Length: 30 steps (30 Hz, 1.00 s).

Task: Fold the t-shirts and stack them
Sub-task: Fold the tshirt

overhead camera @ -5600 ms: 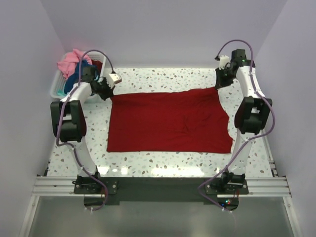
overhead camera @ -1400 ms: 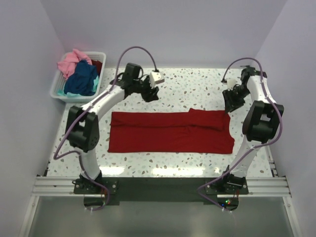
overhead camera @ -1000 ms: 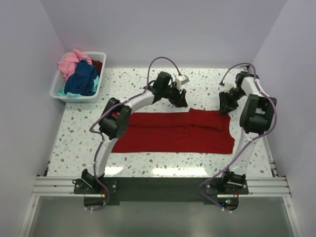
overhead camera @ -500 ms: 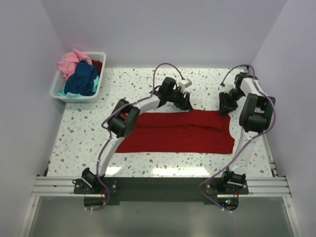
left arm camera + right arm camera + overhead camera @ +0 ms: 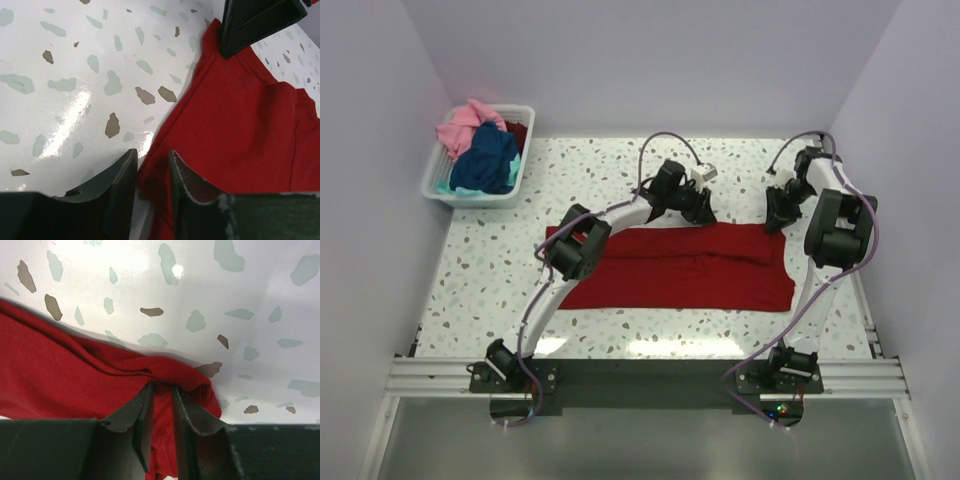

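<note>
**Left fingers** [image 5: 120, 190]: narrowly apart, astride the far edge of the deep red t-shirt [image 5: 240, 125] near its middle, with the cloth edge lying between them. Cannot tell whether the pinch is firm.

**Right fingers** [image 5: 137, 415]: drawn in on a bunched fold at the far right corner of the same t-shirt, red cloth nipped between them.

**Deep red t-shirt:** spread flat as a long, narrow band across the desk [image 5: 480, 290], with layered edges along its far side. Judged to be folded lengthwise already. Too long to count as finished.

**White slatted basket** [image 5: 432, 180]: well apart from the red t-shirt, beyond its far left corner.
- Contents: pink t-shirt [image 5: 460, 125], navy blue t-shirt [image 5: 485, 165] and a strip of teal t-shirt [image 5: 442, 187].
- All heaped and crumpled, none folded.
- A dark red scrap shows at the basket's far side; cannot tell what it is.

**Progress:** early.
- Done, by appearance: first garment laid out and narrowed.
- Left: crosswise folds of the red t-shirt, likely from the grip now taken at its far edge.
- Then: the three basket garments taken out, folded, and piled on the red one.
- No stack begun anywhere beside the red t-shirt.
</note>
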Each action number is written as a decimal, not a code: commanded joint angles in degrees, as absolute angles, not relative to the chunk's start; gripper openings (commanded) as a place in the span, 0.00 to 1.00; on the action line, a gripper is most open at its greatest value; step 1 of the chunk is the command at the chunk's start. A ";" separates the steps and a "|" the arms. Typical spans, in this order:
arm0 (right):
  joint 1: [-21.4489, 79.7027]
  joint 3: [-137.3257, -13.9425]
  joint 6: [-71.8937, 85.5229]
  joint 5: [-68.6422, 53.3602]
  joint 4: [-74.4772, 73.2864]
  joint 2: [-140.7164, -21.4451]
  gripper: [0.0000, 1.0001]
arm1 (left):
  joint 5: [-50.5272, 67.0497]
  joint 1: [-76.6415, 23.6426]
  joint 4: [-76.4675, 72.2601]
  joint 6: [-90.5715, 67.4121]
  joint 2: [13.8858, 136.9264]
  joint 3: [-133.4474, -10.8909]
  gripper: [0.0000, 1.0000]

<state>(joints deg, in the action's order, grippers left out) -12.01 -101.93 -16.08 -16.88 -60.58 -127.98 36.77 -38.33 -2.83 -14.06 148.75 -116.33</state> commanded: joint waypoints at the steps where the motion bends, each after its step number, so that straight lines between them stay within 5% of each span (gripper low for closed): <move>1: -11.87 -102.83 -15.56 -17.49 -59.41 -127.27 0.23 | 37.62 -39.02 -3.16 -15.12 150.03 -118.56 0.35; 7: -11.95 -103.36 -15.56 -18.54 -59.94 -126.12 0.01 | 36.56 -38.94 -5.09 -15.38 148.28 -117.43 0.12; 12: -11.87 -104.67 -16.00 -18.81 -61.43 -124.72 0.00 | 36.30 -38.76 -8.00 -14.42 145.90 -116.19 0.00; 30: -11.87 -98.53 -24.16 -20.74 -66.62 -111.89 0.00 | 40.78 -39.37 -17.66 -10.72 129.13 -97.13 0.00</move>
<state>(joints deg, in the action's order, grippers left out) -12.01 -100.55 -20.60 -19.70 -63.79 -115.90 38.74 -38.81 -13.30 -12.34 134.45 -99.79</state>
